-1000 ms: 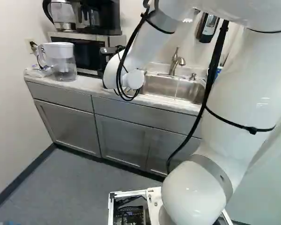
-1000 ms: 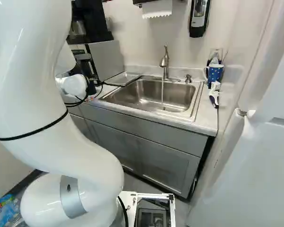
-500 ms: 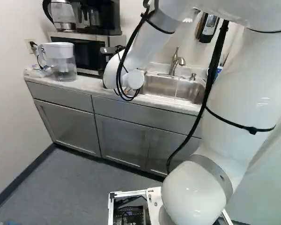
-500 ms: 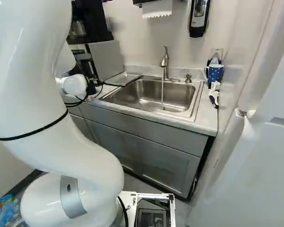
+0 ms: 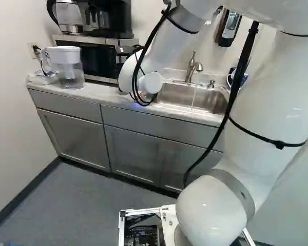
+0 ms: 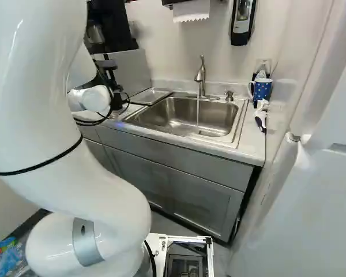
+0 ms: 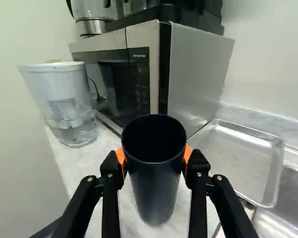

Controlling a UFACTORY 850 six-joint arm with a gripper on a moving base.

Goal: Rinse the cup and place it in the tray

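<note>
Partly hidden behind my arm's wrist, the gripper [image 6: 108, 75] shows at the left of the right base view. In the wrist view, the gripper [image 7: 155, 156] is shut on a dark, open-topped cup [image 7: 156, 191], with an orange pad against each side. The cup looks upright over the pale counter. Beside it, between the microwave and the sink, lies the shallow metal tray [image 7: 238, 161], also seen in the right base view as a tray [image 6: 150, 96]. A thin stream of water runs from the faucet [image 6: 200, 75] into the sink [image 6: 181, 118].
The microwave [image 7: 139, 74] stands close ahead of the gripper, with the water pitcher [image 7: 69, 106] next to it. A blue dotted mug [image 6: 262, 89] and a brush [image 6: 260, 115] are on the counter beyond the sink. Black cables [image 5: 138, 77] loop around my wrist.
The wrist of my arm has moved slightly to the right and up in both base views. A small blue glow now shows at the counter edge below it. The base has not moved.
</note>
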